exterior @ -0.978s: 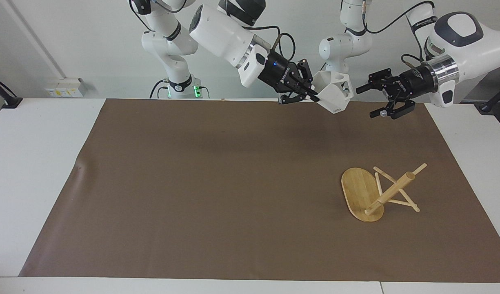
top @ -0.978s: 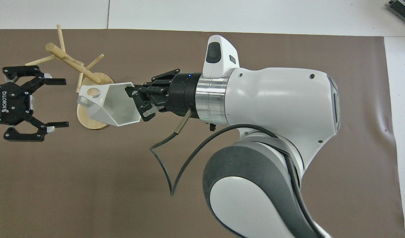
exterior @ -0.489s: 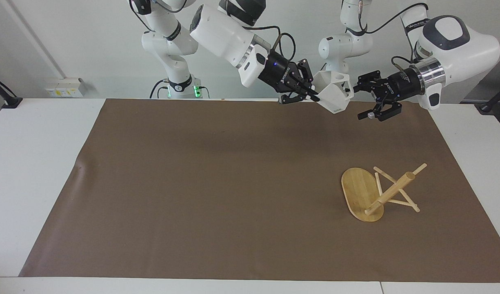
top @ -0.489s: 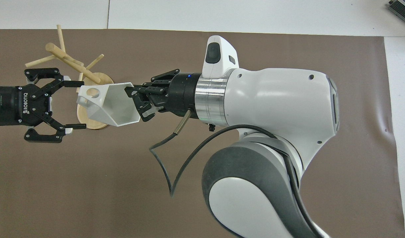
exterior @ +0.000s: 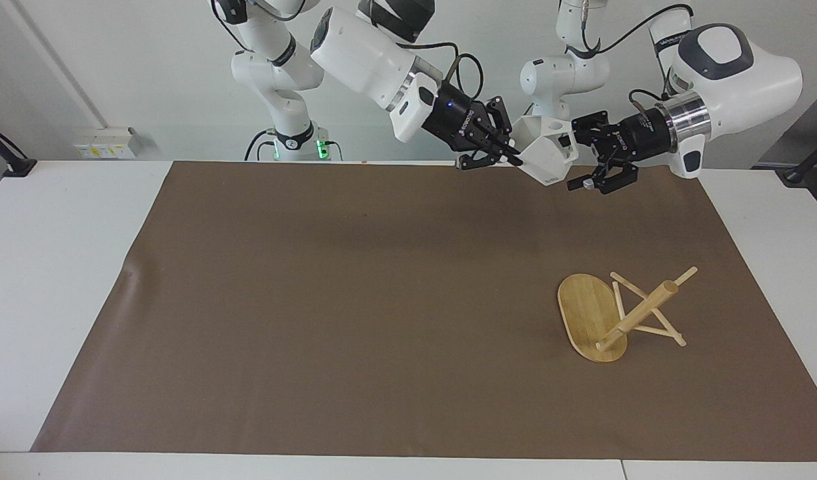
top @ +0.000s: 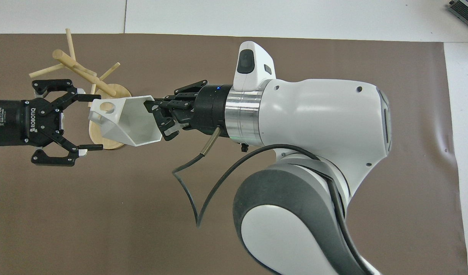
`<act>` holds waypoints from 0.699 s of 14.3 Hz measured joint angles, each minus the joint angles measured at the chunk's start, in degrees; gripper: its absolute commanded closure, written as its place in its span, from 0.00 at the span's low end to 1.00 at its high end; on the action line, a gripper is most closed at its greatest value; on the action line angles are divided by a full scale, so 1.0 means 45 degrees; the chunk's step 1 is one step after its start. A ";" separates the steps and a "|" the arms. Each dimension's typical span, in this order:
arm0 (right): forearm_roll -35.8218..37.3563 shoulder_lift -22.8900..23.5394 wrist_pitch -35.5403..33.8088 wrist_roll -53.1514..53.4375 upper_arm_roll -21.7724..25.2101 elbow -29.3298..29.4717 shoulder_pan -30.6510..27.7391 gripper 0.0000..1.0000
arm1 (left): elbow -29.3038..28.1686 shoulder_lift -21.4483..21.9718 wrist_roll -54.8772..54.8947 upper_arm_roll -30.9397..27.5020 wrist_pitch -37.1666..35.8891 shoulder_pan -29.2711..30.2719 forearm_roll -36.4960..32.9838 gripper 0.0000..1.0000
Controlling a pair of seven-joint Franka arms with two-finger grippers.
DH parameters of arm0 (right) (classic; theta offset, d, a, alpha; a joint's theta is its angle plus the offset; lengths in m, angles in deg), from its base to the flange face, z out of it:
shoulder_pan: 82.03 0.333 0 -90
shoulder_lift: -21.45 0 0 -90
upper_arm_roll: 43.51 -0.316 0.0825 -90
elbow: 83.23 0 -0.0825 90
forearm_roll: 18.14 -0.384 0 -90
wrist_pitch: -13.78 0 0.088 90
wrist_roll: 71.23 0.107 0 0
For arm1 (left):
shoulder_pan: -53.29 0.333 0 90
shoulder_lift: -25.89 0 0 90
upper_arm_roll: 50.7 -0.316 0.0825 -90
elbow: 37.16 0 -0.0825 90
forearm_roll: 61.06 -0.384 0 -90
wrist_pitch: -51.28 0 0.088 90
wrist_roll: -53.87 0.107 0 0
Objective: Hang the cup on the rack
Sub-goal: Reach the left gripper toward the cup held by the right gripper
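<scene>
Left gripper point(exterior: 577, 160) moved in to the cup point(exterior: 545, 151), fingers wide around its handle end, right gripper point(exterior: 515, 159) clamped on cup rim, upper centre of frame, rack point(exterior: 615, 312) upright on brown mat point(exterior: 355, 300), lower right.

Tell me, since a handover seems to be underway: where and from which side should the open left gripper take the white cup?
Probably at the handle end. The right gripper is shut on the cup at its rim, so the blocky pierced handle points toward the left gripper, whose open fingers already flank it. Coming straight in from the left arm's end of the table fits that pose.
</scene>
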 measured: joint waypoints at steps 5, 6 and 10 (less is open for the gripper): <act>0.0000 0.0000 0.0001 0.0000 0.0000 -0.0002 0.0000 1.00 | -0.0004 0.0128 -0.0021 0.0066 0.0000 -0.0226 0.0001 0.00; 0.0000 -0.0001 0.0000 0.0000 -0.0001 -0.0002 0.0001 1.00 | -0.0005 0.0170 -0.0033 0.0066 0.0001 -0.0260 0.0001 0.00; -0.0001 0.0000 0.0000 0.0017 -0.0013 -0.0006 0.0001 1.00 | -0.0009 0.0193 -0.0037 0.0064 0.0004 -0.0287 0.0001 0.00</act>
